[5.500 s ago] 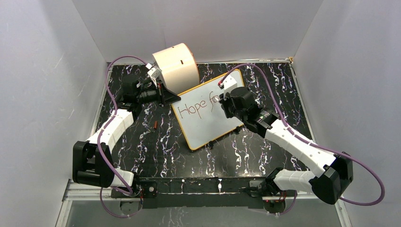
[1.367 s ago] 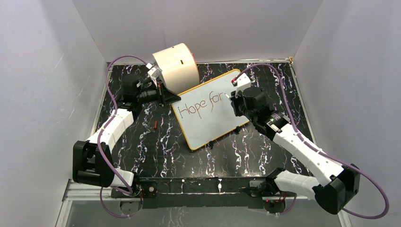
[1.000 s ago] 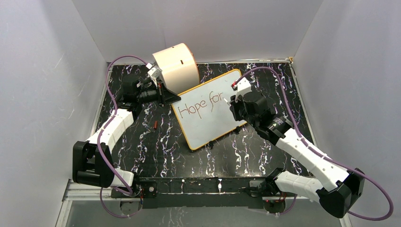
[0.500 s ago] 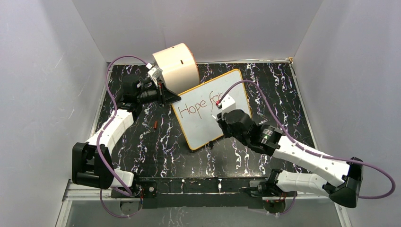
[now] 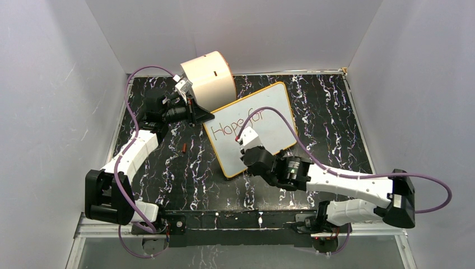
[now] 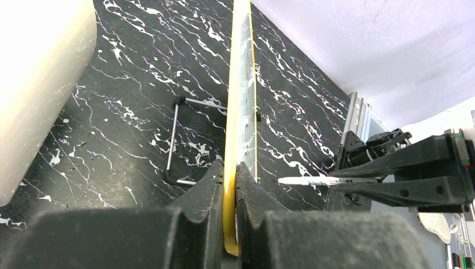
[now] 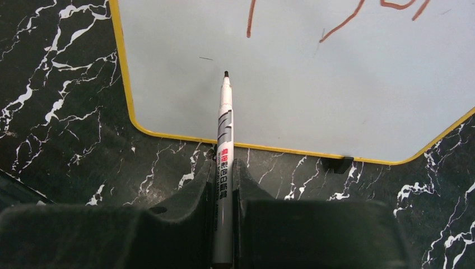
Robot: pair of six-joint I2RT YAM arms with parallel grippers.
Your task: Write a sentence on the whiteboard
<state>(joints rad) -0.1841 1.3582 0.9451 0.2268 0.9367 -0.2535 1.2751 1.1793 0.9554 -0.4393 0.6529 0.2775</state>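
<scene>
Red-brown "Hope for" sentence [image 5: 244,123] sits on the whiteboard [image 5: 274,131].
Right gripper [image 7: 224,168] pinches a marker [image 7: 225,117] aimed at 12 o'clock; left gripper [image 6: 230,171] clamps the board's 10 o'clock corner.

The cream drum [image 5: 210,78] and left gripper [image 6: 231,171] are blocking the whiteboard [image 5: 269,131] at its far-left corner; the right gripper [image 7: 224,168], pinching a marker [image 7: 225,112], is covering the near-left part; the right half is lying open.

White whiteboard [image 5: 224,151], yellow-orange edged, red-brown lettering [image 5: 229,127]; counter [image 5: 325,106] black, white-veined; cream drum [image 5: 213,81]; white marker [image 7: 225,129], black tip.
</scene>
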